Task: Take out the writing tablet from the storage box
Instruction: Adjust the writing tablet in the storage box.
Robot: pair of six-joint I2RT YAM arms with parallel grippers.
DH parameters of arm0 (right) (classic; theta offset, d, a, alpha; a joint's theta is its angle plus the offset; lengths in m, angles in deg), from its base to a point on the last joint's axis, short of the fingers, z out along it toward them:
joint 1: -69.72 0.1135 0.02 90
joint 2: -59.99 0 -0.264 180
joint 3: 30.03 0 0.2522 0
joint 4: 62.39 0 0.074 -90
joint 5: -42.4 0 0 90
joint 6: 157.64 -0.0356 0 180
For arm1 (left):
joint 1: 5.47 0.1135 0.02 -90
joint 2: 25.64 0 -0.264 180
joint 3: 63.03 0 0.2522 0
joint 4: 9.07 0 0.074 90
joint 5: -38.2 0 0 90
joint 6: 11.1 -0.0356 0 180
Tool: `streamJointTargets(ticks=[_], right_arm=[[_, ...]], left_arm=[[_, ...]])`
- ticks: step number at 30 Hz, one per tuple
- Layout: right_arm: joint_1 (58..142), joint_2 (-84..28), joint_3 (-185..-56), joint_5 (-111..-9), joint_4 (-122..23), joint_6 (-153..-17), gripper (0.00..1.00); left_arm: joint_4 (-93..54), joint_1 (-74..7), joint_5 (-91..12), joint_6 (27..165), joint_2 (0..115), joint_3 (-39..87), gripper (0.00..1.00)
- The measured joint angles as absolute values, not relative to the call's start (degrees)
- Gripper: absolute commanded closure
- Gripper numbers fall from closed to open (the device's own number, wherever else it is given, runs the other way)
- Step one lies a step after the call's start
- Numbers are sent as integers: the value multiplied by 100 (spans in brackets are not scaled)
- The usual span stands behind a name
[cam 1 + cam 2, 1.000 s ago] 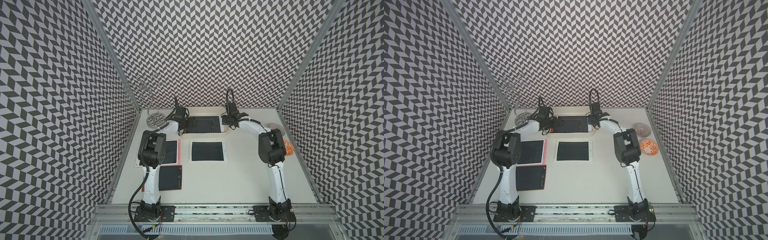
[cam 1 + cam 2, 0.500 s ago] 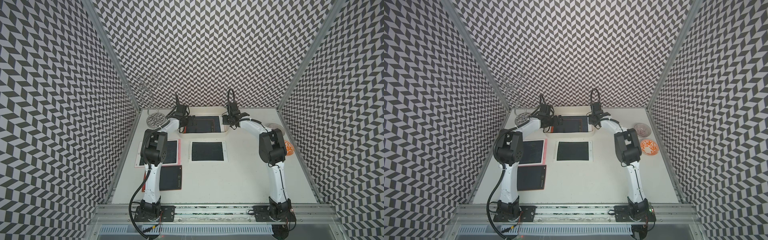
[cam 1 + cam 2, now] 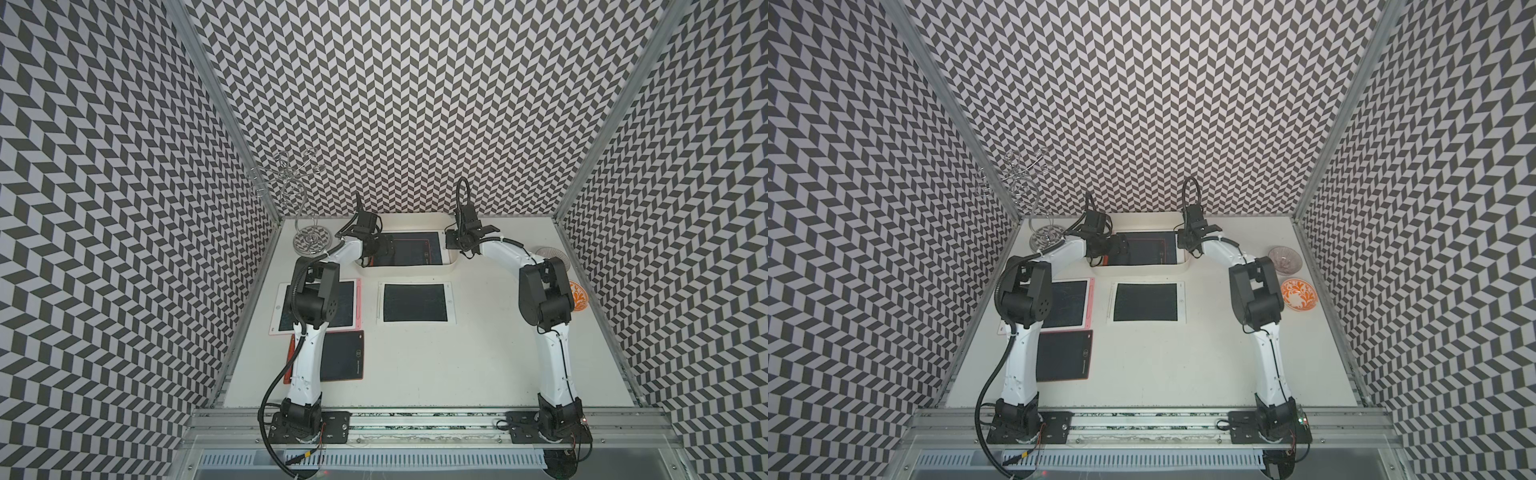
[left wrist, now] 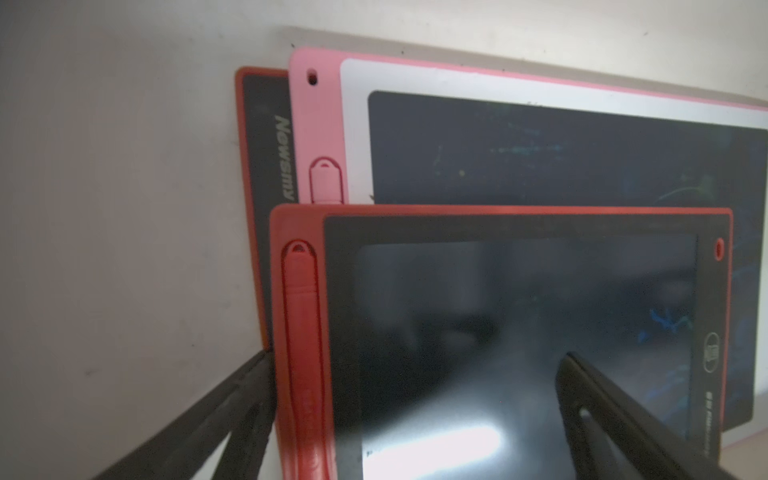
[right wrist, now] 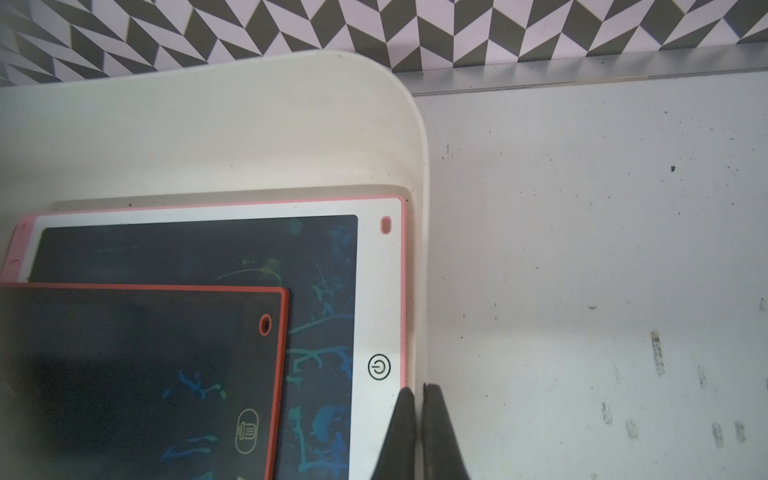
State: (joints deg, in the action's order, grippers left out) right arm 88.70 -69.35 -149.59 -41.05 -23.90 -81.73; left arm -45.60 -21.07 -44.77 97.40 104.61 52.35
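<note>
My left gripper hangs wide open astride the stylus edge of the red tablet, which lies topmost in the box at the far edge of the surface. My right gripper is pinched shut, apparently on the box's wall. The hazards, as I judge them:
- The finger over the glossy screen may skid.
- The finger beside the edge may hook the pink tablet beneath and drag both.
- The clipped stylus may pop loose.
- A weak pinch may let the box ride up.
</note>
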Motion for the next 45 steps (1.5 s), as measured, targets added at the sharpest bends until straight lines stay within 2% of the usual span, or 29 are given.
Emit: streamJointTargets(ticks=[22, 45], right_arm=[[8748, -6935, -14959, -4162, -2397, -8162, 100], [8757, -6913, -14882, -4285, -2506, -8177, 100]], left_arm=[[-4879, -2846, -3988, 9958, 10533, 5698, 1], [-5102, -2669, -4215, 9799, 10619, 5790, 1]])
